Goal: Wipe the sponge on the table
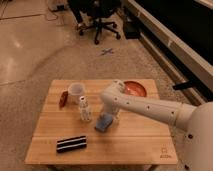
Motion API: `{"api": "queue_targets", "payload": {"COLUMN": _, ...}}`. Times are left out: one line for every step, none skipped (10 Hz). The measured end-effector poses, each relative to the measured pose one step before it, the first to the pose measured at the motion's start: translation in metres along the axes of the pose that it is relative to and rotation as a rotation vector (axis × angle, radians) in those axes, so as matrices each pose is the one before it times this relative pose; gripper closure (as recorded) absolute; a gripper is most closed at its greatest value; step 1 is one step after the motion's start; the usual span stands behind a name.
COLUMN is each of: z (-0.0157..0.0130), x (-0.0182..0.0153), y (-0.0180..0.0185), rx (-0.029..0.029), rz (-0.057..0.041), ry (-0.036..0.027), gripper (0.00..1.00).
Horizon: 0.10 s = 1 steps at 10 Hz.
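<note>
Tilted, with the gripper end raised, near the middle of the table (135,140): sponge (102,123), light blue. The gripper (110,117) sits on its 2 o'clock corner, with the arm coming down from the right. A small bottle (84,108) stands just beside at 10 o'clock, a striped black block (71,144) well apart at 8, and an orange bowl (135,89) at 2.

Judgement: wiping stroke in hand. Hold even downward pressure so the pad slides flat rather than curling. Run strokes toward 4–6 o'clock over bare wood, since a push toward 10 would likely tip the bottle.

Hand (108,118) on sponge (102,124) — bottle (84,108) close beside, black block (71,144) nearby, table (142,136) open rightward
</note>
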Motion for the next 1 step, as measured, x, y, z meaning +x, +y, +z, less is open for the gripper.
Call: {"api": "queue_targets", "payload": {"z": -0.00130, "x": 0.00342, "y": 0.00475, "rx": -0.00569, "rz": 0.00864, "ry": 0.00009, "gripper": 0.30}}
